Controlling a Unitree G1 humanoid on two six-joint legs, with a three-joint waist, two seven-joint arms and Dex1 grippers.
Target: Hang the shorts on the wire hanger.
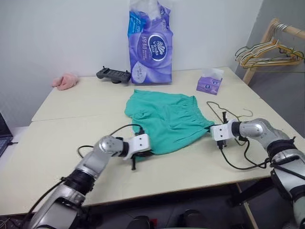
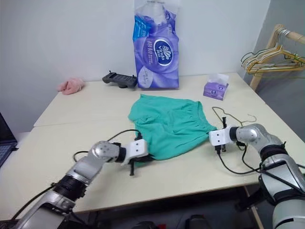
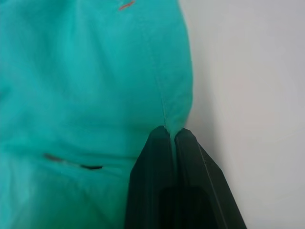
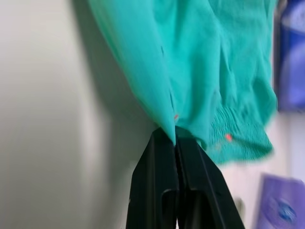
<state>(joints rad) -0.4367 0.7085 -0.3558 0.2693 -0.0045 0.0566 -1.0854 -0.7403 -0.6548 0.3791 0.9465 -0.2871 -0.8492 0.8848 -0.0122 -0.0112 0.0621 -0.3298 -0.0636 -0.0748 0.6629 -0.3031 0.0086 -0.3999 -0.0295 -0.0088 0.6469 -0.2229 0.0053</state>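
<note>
Left gripper (image 3: 171, 136) and right gripper (image 4: 174, 136) jaws each clamp an opposite edge of the shorts (image 1: 167, 117) on the table (image 1: 57, 143), wire hanger (image 1: 228, 112) beside.

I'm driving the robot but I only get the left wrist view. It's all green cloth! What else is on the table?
Observer: That cloth is the teal shorts, lying flat on the table. A thin wire hanger lies just beyond their right corner.
Operator: Is my other pincer holding anything?
Observer: Yes. The right pincer is shut on the shorts' right corner, by the gathered waistband.
Operator: And mine?
Observer: The left pincer is shut on the shorts' near left edge.
Operator: What's at the back?
Observer: A tall purple tissue pack stands against the wall, with a black controller beside it.
</note>
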